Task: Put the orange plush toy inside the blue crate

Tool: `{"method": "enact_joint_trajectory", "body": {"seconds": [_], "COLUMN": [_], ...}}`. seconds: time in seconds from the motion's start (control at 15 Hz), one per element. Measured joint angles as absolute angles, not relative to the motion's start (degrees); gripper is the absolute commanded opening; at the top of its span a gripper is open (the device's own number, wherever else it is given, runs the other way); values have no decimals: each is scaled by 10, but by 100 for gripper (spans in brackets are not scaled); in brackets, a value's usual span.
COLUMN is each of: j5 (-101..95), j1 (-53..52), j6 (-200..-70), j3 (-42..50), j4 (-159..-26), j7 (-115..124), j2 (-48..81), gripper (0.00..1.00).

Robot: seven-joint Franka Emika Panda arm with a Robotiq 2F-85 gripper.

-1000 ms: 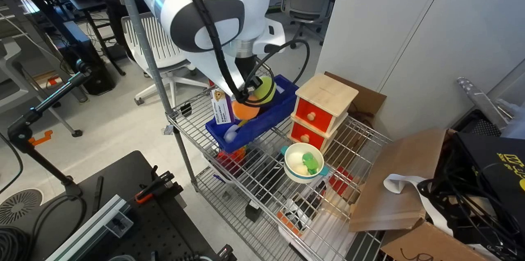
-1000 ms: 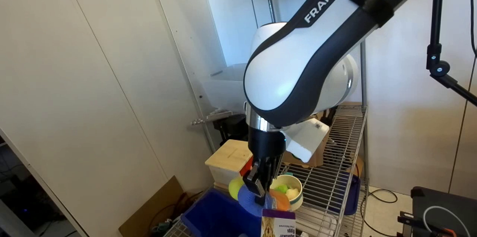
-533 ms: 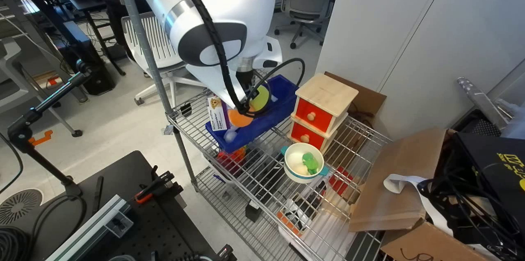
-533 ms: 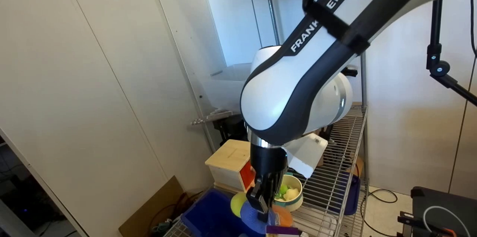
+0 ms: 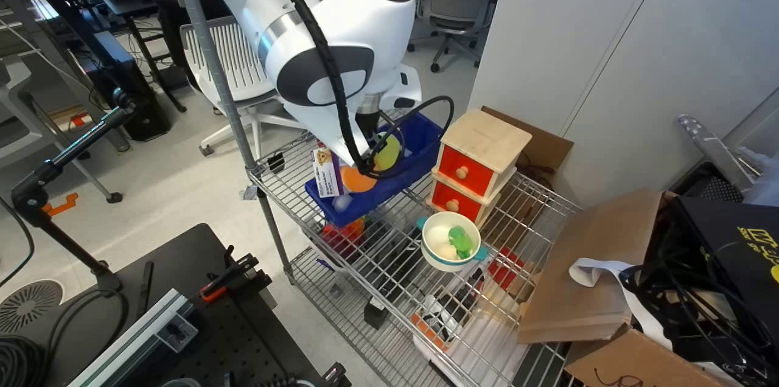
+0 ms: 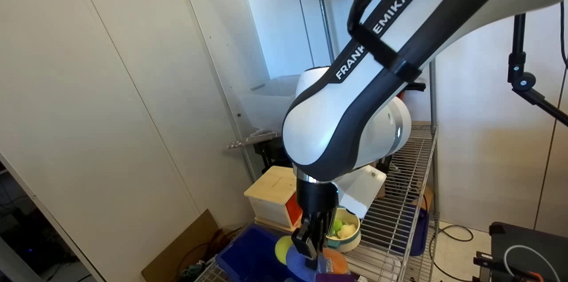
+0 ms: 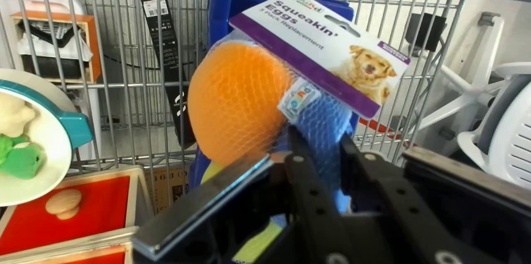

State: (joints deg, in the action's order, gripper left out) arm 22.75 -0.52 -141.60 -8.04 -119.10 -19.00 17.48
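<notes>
The orange plush toy [image 7: 240, 102] is rounded and sits in a clear mesh bag beside a blue plush toy [image 7: 325, 118]. A white-and-purple card [image 7: 323, 48] tops the bag, and a yellow-green toy [image 7: 261, 241] shows below. My gripper [image 7: 319, 133] is shut on the blue toy, a finger on either side of it. In both exterior views the orange toy [image 5: 358, 179] [image 6: 335, 260] hangs with the bag over the near end of the blue crate [image 5: 392, 185] [image 6: 250, 251]. How low the bag is inside the walls I cannot tell. The arm and cable partly hide the gripper.
Beside the crate stands a wooden box with red drawers [image 5: 481, 156]. A cream bowl with teal handles [image 5: 429, 247] holds green and pale items. A shelf post [image 5: 214, 64] rises near the crate's end, and an open cardboard box [image 5: 584, 277] sits farther along the shelf.
The arm has come down, lowering the bag with the orange, blue and yellow-green toys toward the crate. The grip on the bag is starting to loosen, and the crate has not moved.
</notes>
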Motion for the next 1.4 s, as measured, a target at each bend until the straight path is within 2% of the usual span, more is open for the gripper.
{"method": "enact_joint_trajectory", "body": {"seconds": [0.4, 0.47, 1.0, 1.4], "j5": [227, 227, 227, 124], "j1": [-5, -5, -1, -3], "j6": [-1416, -1416, -1413, -1371], "j3": [-80, -80, -80, -49], "j4": [-1183, -1182, -1174, -1184], "j7": [-190, -190, -189, -82], "j2": [177, 177, 176, 144], "gripper": [94, 99, 100, 100]}}
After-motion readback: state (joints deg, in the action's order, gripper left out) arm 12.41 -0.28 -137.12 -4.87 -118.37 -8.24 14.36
